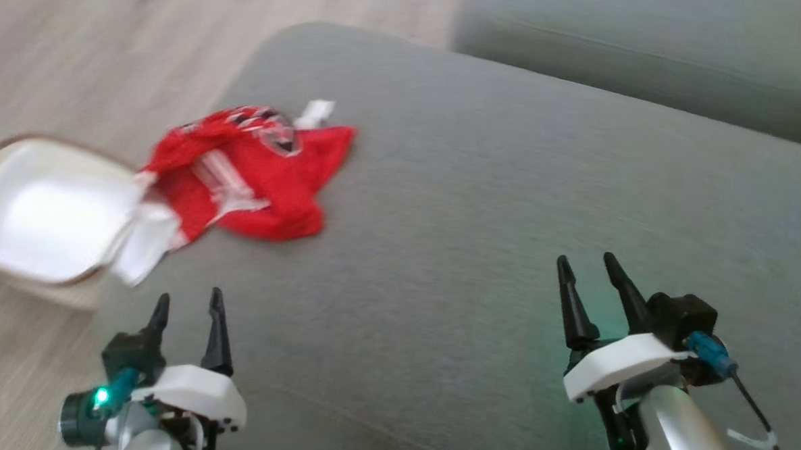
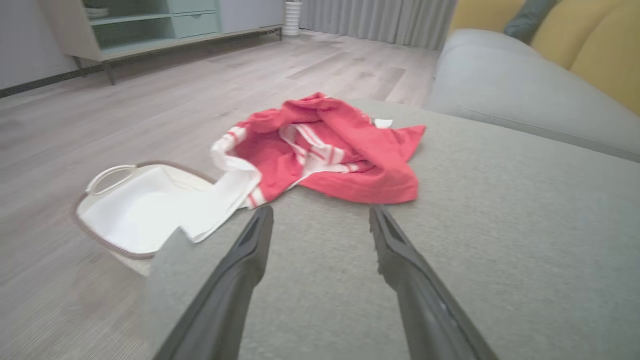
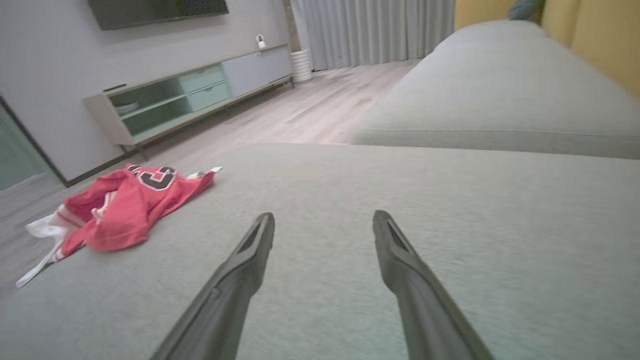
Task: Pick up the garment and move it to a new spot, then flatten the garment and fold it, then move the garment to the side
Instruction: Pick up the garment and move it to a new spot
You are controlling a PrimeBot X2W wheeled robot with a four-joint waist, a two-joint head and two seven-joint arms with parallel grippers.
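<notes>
A crumpled red garment [image 1: 254,171] with white stripes and trim lies on the far left corner of the grey couch cushion [image 1: 509,209], its white edge hanging over the left side. In the left wrist view the garment [image 2: 340,150] lies just beyond the fingertips. My left gripper [image 1: 189,304] is open and empty, hovering a short way nearer than the garment. Far to the right, my right gripper [image 1: 585,263] is open and empty over bare cushion. The right wrist view shows the garment [image 3: 120,205] off to the left, with dark lettering on it.
A white laundry basket [image 1: 43,209] with a brown rim stands on the wooden floor just left of the cushion. A second grey cushion [image 1: 651,53] lies behind. In the right wrist view, a low TV cabinet [image 3: 195,95] and curtains [image 3: 370,30] stand farther off.
</notes>
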